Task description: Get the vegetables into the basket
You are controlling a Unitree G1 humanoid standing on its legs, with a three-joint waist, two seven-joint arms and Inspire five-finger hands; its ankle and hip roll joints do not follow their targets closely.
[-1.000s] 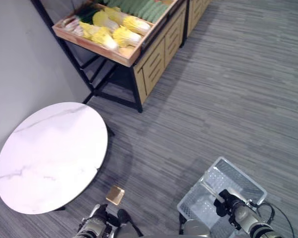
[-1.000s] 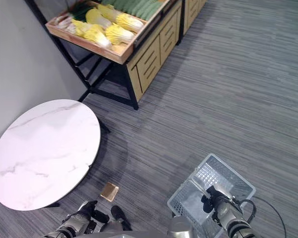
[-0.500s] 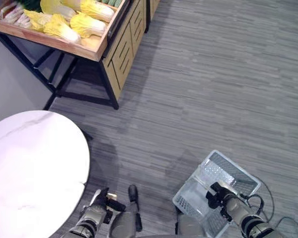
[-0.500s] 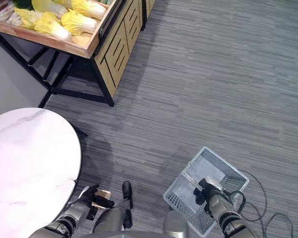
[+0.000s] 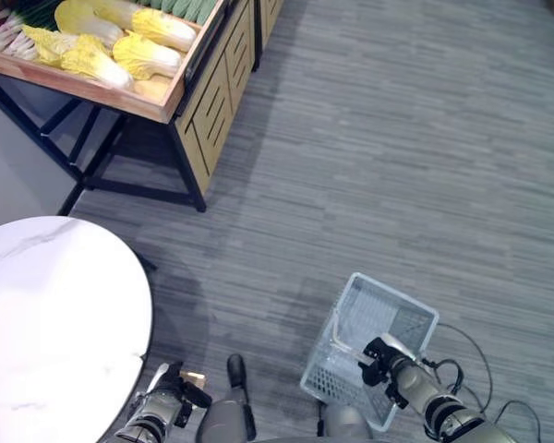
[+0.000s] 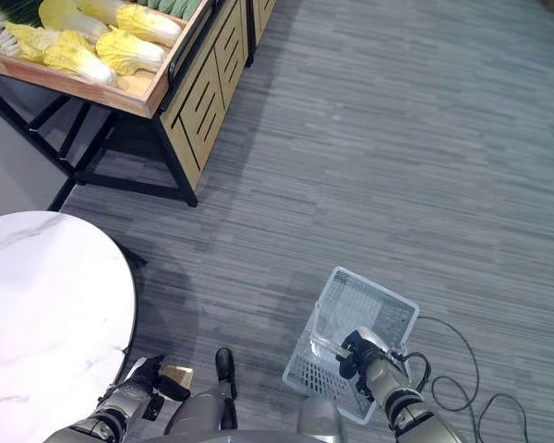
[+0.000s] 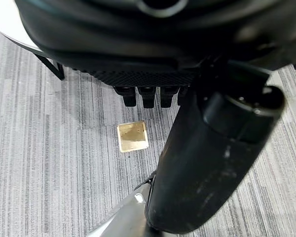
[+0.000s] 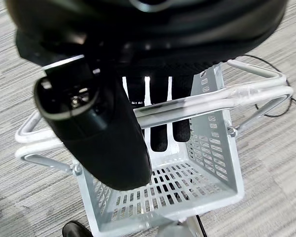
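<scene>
My right hand [image 8: 113, 123] curled round basket [image 5: 379, 318] handle, carrying it low, empty, ready for loading. Left hand [image 5: 166, 404] open, holding nothing, free to pick. Cabbages [image 5: 120, 41] in wooden crate [image 5: 157, 92] on stand, well apart from basket. Round table [image 5: 46, 323] beside me.

A round white marble-topped table [image 5: 46, 323] stands on grey striped carpet [image 5: 397, 157]. On the carpet just beside the table's edge lies a small square brass-coloured plate [image 7: 132, 137]. Farther off stands a wooden cabinet with slatted fronts [image 5: 212, 101] on a black metal frame [image 5: 92, 157].
</scene>
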